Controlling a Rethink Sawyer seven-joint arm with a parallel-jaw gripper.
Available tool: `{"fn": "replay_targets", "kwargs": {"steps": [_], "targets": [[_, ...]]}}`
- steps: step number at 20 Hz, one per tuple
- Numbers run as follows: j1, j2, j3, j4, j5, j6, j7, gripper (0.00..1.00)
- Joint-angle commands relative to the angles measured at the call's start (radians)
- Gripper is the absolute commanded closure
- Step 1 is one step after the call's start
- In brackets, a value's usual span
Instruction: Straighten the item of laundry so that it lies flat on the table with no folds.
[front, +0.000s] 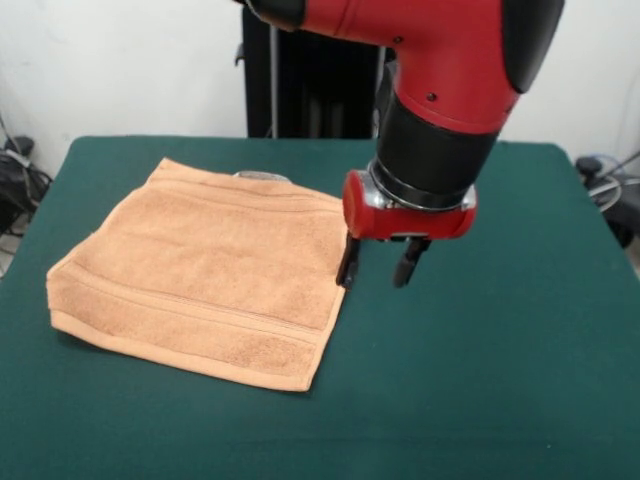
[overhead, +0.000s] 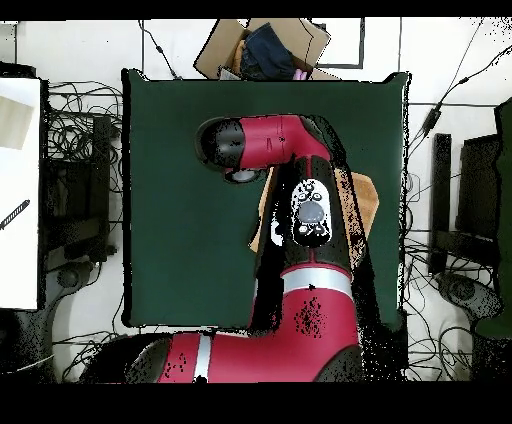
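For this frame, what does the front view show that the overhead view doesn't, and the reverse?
Front view only: nearly the whole towel, its band stripes, and the open gripper at its right edge; contact is unclear.

Overhead view only: the whole table outline, a cardboard box beyond its top edge, and cables on the floor around it; the arm hides most of the towel and the gripper.

Both: the red arm, the green table, and the orange-tan towel.

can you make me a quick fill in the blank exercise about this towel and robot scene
1. The towel lies on a table whose top is dark ____.
2. The gripper hangs by the towel's edge with its fingers ____, holding nothing.
3. The arm's casing is mostly ____ and black.
4. In the overhead view, the arm hides most of the ____.

Missing words: green; open; red; towel
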Motion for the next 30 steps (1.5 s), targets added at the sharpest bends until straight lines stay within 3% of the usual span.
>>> {"fn": "replay_targets", "kwargs": {"steps": [1, 30], "targets": [[0.018, 0.008, 0.041, 0.126, -0.111, -0.123, -0.049, 0.00], [0.035, -0.024, 0.003, 0.147, -0.214, -0.170, 0.012, 0.00]]}}
